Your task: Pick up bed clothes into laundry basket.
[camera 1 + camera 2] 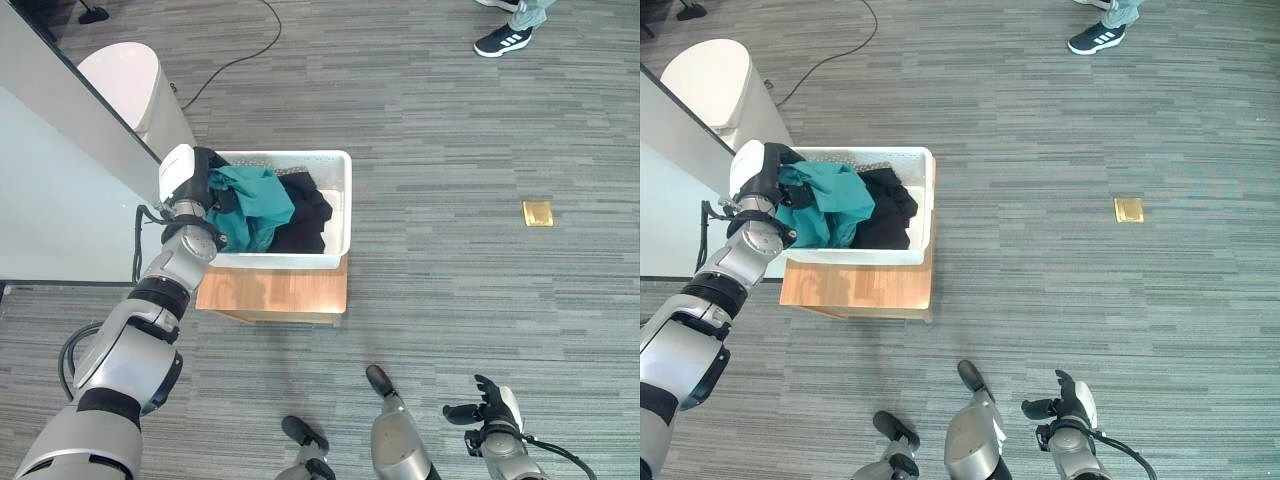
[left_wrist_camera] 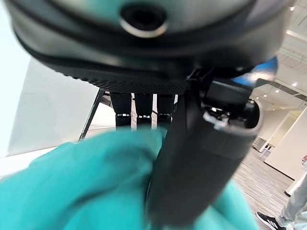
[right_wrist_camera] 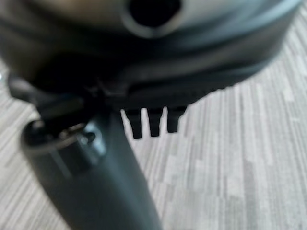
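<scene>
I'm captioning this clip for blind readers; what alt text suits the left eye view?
The left robot hand reaches onto a teal garment lying beside black clothes in a white laundry basket on a wooden stand. The right robot hand hangs open over grey carpet.

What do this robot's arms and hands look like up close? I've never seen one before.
Each arm is a chain of rounded silver-grey shells joined by black rings. The left arm ends in a dark robot hand, the left hand, with a white cover on its back. The right hand is likewise dark with black fingers and a white patch. Up close, the fingers look like stubby black bars beside a thick thumb.
</scene>
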{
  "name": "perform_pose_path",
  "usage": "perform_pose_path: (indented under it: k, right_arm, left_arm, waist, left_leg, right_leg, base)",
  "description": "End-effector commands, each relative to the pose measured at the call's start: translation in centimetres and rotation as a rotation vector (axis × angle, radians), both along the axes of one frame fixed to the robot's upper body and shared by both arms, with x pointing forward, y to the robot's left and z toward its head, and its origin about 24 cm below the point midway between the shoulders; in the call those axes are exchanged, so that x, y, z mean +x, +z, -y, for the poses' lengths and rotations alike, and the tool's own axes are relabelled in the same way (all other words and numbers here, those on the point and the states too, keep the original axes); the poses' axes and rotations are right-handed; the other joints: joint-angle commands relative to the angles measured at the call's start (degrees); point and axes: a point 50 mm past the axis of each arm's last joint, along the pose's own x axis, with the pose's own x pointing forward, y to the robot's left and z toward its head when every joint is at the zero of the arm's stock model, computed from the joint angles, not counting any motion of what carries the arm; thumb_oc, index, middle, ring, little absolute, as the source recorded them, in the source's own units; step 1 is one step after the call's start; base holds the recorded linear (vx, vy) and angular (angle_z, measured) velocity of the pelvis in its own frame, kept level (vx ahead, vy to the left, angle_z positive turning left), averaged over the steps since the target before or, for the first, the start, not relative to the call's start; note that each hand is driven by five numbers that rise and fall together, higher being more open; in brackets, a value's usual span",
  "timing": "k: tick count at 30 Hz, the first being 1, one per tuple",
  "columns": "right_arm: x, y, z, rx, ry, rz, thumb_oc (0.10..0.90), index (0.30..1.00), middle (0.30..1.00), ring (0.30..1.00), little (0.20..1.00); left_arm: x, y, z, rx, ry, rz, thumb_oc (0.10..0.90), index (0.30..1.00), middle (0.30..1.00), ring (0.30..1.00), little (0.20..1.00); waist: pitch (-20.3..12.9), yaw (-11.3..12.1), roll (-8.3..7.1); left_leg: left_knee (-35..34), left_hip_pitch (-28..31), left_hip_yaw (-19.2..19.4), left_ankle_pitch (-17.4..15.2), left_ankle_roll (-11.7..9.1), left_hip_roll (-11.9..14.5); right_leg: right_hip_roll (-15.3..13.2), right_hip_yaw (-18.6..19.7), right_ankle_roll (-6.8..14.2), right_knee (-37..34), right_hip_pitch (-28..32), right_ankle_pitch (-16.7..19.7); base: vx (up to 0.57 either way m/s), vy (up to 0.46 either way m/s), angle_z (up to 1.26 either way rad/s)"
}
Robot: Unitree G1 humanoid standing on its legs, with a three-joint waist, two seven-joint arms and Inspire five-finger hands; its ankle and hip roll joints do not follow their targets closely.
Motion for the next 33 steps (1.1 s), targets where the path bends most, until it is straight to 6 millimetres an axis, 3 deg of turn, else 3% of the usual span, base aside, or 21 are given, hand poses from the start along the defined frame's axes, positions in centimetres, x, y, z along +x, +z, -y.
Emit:
perform_pose_path:
  k: [1,6,7,11,15,16,17,19,24,26,29,30,32,33]
  right_arm:
    - [-2.0,0.3,2.6,-0.073,-0.029,-0.014,0.8,0.9,0.9,0.9,0.9]
    - [-3.2,-0.2,2.7,-0.061,-0.023,-0.047,0.8,0.9,0.9,0.9,0.9]
    - [-3.6,-0.4,2.6,-0.049,-0.026,-0.06,0.8,0.9,0.9,0.9,0.9]
    - [-4.8,-1.0,2.4,-0.012,-0.053,-0.082,0.8,0.9,0.9,0.9,0.9]
    - [-5.3,-1.4,1.6,0.015,-0.043,-0.087,0.8,0.9,0.9,0.9,0.9]
    - [-5.4,-1.5,1.4,0.029,-0.051,-0.088,0.8,0.9,0.9,0.9,0.9]
    - [-5.5,-1.5,1.5,0.027,-0.049,-0.091,0.8,0.9,0.9,0.9,0.9]
    - [-5.7,-1.3,1.4,0.039,-0.042,-0.085,0.8,0.9,0.9,0.9,0.9]
    - [-4.7,-0.9,1.7,0.036,-0.019,-0.073,0.8,0.9,0.9,0.9,0.9]
    - [-3.8,-0.4,1.9,0.023,-0.019,-0.051,0.8,0.9,0.9,0.9,0.9]
    - [-1.4,1.1,2.1,-0.009,-0.006,0.036,0.8,0.9,0.9,0.9,0.9]
    - [-3.0,-0.1,1.8,0.016,-0.021,-0.021,0.8,0.9,0.9,0.9,0.9]
    - [-1.8,1.1,3.8,-0.051,-0.06,0.01,0.8,0.9,0.9,0.9,0.9]
    - [3.3,6.8,4.4,-0.159,-0.011,0.307,0.8,0.9,0.9,0.9,0.9]
  left_arm:
    - [0.5,5.8,0.2,-0.047,0.002,0.249,0.8,0.9,0.9,0.9,0.9]
    - [0.3,7.1,2.4,0.006,-0.081,0.326,0.8,0.9,0.9,0.9,0.9]
    - [0.0,8.2,3.7,0.003,-0.125,0.391,0.8,0.9,0.9,0.9,0.9]
    - [-0.9,10.3,5.2,-0.056,-0.18,0.531,0.8,0.9,0.9,0.9,0.9]
    - [-3.4,12.8,5.8,-0.149,-0.254,0.73,0.8,0.9,0.9,0.9,0.9]
    - [-4.8,13.2,5.5,-0.184,-0.278,0.806,0.8,0.9,0.9,0.9,0.9]
    - [-4.9,13.0,5.4,-0.186,-0.274,0.803,0.8,0.9,0.9,0.9,0.9]
    - [-7.2,12.3,3.8,-0.178,-0.265,0.875,0.8,0.9,0.9,0.9,0.9]
    - [-7.3,10.0,1.1,-0.086,-0.201,0.758,0.8,0.9,0.9,0.9,0.9]
    - [-7.2,7.9,1.1,-0.229,-0.227,0.695,0.8,0.9,0.9,0.9,0.9]
    - [-9.4,4.9,0.2,-0.433,-0.214,0.712,0.8,0.9,0.9,0.9,0.9]
    - [-10.2,3.6,-0.5,-0.475,-0.189,0.704,0.8,0.9,0.9,0.9,0.9]
    - [-12.1,0.9,-2.1,-0.513,-0.146,0.649,0.8,0.9,0.9,0.9,0.9]
    - [-14.8,-2.0,-3.6,-0.566,-0.104,0.587,0.8,0.9,0.9,0.9,0.9]
  waist:
    - [-4.1,0.0,1.68]
    - [-6.0,1.1,0.94]
    - [-7.0,2.0,0.5]
    - [-9.1,3.3,-0.79]
    - [-10.9,5.4,-2.18]
    - [-11.7,6.7,-3.0]
    - [-11.8,6.5,-2.92]
    - [-12.8,8.8,-4.31]
    - [-13.7,11.0,-5.54]
    - [-13.7,12.8,-5.86]
    - [-13.3,15.5,-6.27]
    - [-12.5,16.0,-5.91]
    - [-10.3,18.8,-6.04]
    - [-9.2,20.9,-6.92]
  left_leg:
    - [0.1,4.4,-0.4,-8.3,-5.4,7.1]
    - [0.1,5.6,-0.9,-8.2,-5.6,7.5]
    - [0.1,6.5,-1.4,-8.6,-5.6,7.6]
    - [0.1,7.4,-2.4,-8.5,-5.7,7.8]
    - [0.1,8.1,-4.0,-8.6,-5.8,8.0]
    - [0.1,8.3,-4.5,-8.4,-5.8,8.3]
    - [0.1,8.4,-4.5,-8.4,-5.9,8.3]
    - [0.1,8.9,-5.3,-8.0,-5.9,8.9]
    - [0.1,8.9,-7.1,-6.7,-6.3,10.1]
    - [0.1,8.7,-8.5,-5.9,-6.1,10.0]
    - [0.1,8.4,-9.4,-4.9,-6.1,9.7]
    - [0.1,7.8,-9.8,-4.2,-5.8,9.5]
    - [0.1,5.0,-13.1,-2.6,-6.4,8.7]
    - [0.1,5.7,-13.7,-3.8,-5.7,8.2]
  right_leg:
    - [0.3,-4.4,1.4,0.2,-5.6,0.7]
    - [0.7,-5.2,1.1,0.2,-3.9,0.3]
    - [0.8,-5.6,1.0,0.2,-2.6,-0.3]
    - [1.2,-6.4,0.8,0.2,-0.9,-0.6]
    - [1.5,-7.3,0.4,0.2,1.0,-1.2]
    - [1.8,-7.9,0.2,0.2,1.8,-1.6]
    - [1.8,-7.9,0.1,0.2,1.9,-1.7]
    - [2.2,-8.6,-0.3,0.2,3.5,-2.6]
    - [3.7,-9.6,-1.2,0.2,5.4,-4.0]
    - [3.8,-11.1,-1.7,0.2,6.4,-4.6]
    - [3.7,-11.9,-2.1,0.2,7.2,-4.9]
    - [3.8,-11.7,-2.0,0.2,7.0,-5.0]
    - [4.0,-11.7,-2.6,0.2,6.0,-5.3]
    - [3.2,-13.1,-2.9,0.2,4.7,-5.1]
  base:
    - [0.03,-0.047,0.04]
    - [0.04,-0.059,0.04]
    - [0.03,-0.082,0.02]
    - [0.03,-0.066,0.17]
    - [0.0,-0.08,0.17]
    - [0.0,-0.075,0.12]
    - [-0.01,-0.108,0.17]
    - [-0.01,-0.078,0.21]
    - [-0.03,-0.087,0.21]
    - [-0.04,-0.053,0.43]
    - [-0.05,-0.037,0.33]
    - [-0.14,0.021,0.08]
    - [-0.29,0.01,-0.04]
    - [-0.31,-0.018,0.05]
